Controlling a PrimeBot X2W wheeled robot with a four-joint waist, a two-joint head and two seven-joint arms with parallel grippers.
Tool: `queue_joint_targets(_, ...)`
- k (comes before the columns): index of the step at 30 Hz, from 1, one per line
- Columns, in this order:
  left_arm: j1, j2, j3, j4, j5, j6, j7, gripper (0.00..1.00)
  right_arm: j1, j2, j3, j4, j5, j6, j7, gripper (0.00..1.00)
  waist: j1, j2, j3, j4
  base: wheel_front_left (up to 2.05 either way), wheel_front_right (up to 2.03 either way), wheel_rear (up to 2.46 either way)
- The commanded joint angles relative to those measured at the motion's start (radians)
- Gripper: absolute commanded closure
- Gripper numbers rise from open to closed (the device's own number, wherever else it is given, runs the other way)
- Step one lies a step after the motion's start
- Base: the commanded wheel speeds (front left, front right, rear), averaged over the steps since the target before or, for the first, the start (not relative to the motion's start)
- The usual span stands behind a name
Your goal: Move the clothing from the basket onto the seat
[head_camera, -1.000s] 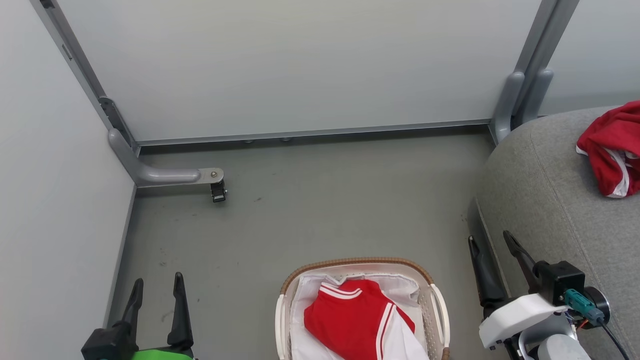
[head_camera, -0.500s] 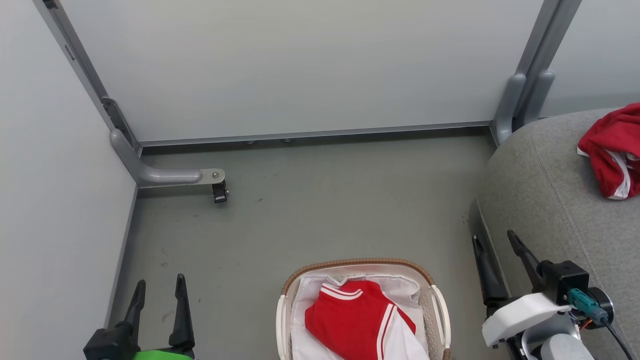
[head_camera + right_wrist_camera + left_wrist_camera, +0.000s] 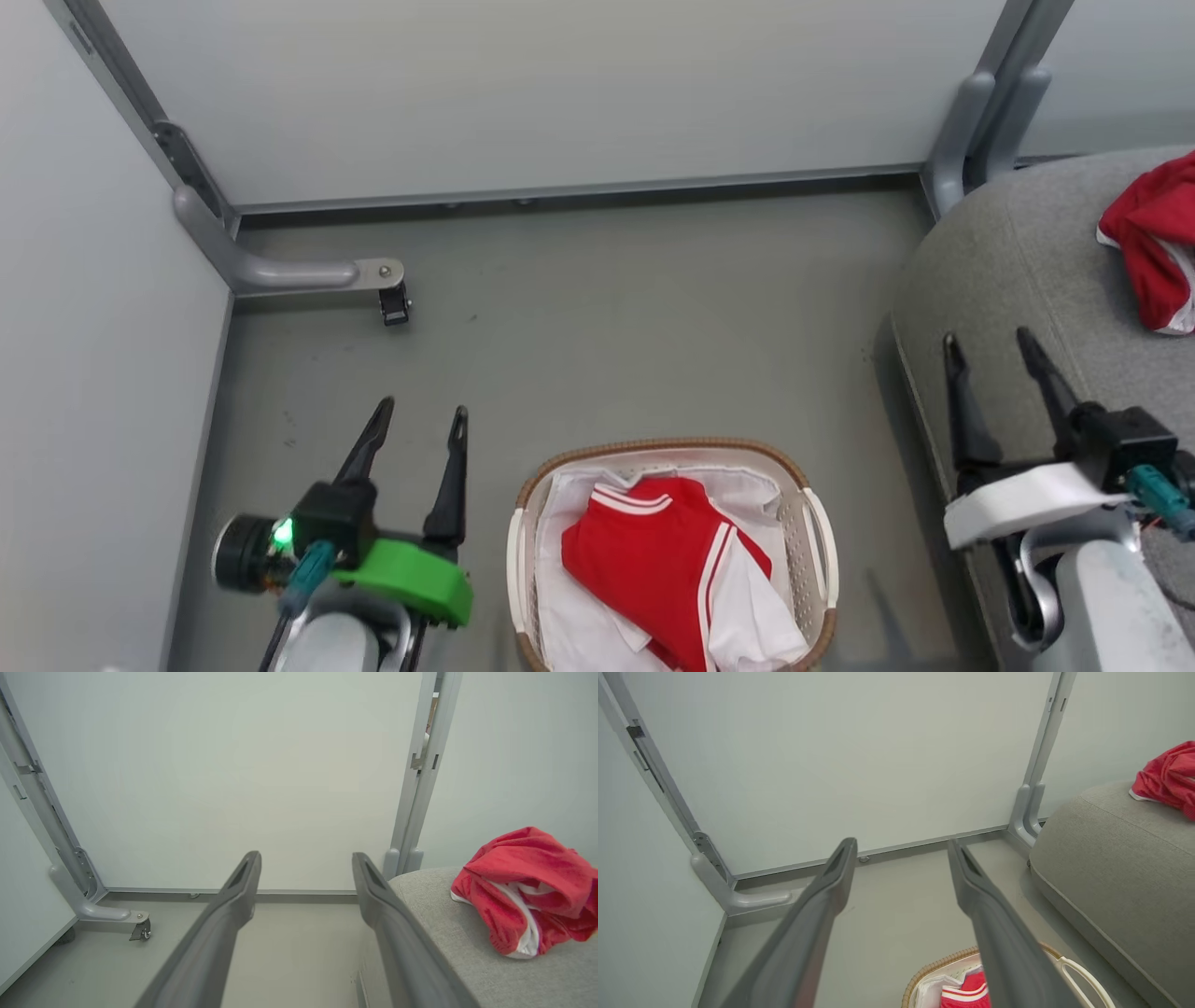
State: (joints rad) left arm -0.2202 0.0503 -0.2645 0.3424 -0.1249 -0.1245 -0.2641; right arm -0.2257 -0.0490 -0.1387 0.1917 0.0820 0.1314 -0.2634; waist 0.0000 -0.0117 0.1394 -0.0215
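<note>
clothing (image 3: 644,569) sits in basket (image 3: 653,446), apart from both spread jaws.

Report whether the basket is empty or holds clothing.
Not empty: the basket holds a red, white-striped garment lying on its white liner.

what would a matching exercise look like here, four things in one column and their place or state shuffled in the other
1. striped red shirt
2. crumpled red garment
3. left gripper
4. castor

A. on the seat
B. at the partition foot's end
C. open, over the floor
D. in the basket

Pairs: 1-D, 2-A, 3-C, 4-B
</note>
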Motion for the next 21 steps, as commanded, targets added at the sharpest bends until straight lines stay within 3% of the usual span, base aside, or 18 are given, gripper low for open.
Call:
queue_joint_targets(1,-0.067,0.002,-0.035,0.036,0.013,-0.007,-0.001,0.00,-0.036,-0.003,-0.021,-0.015,-0.008,-0.001,-0.002,0.00,0.0000,0.0117,0.128,-0.010,0.00,0.00,0.00)
queue_joint_targets(6,-0.276,0.003,-0.226,0.205,0.007,-0.006,0.003,0.00,-0.143,-0.003,-0.090,-0.072,0.000,-0.001,-0.002,0.00,0.0000,0.0117,0.296,-0.024,0.00,0.00,0.00)
queue_joint_targets(12,-0.472,0.003,-0.441,0.373,-0.026,-0.006,0.010,0.00,-0.237,-0.003,-0.105,-0.158,-0.019,-0.001,-0.002,0.00,0.0000,0.0117,0.467,-0.067,0.00,0.00,0.00)
queue_joint_targets(21,-0.640,0.003,-0.736,0.565,-0.082,-0.005,0.037,0.00,-0.299,-0.002,-0.103,-0.271,0.051,-0.001,-0.002,0.00,0.0000,0.0117,0.645,-0.141,0.00,0.00,0.00)
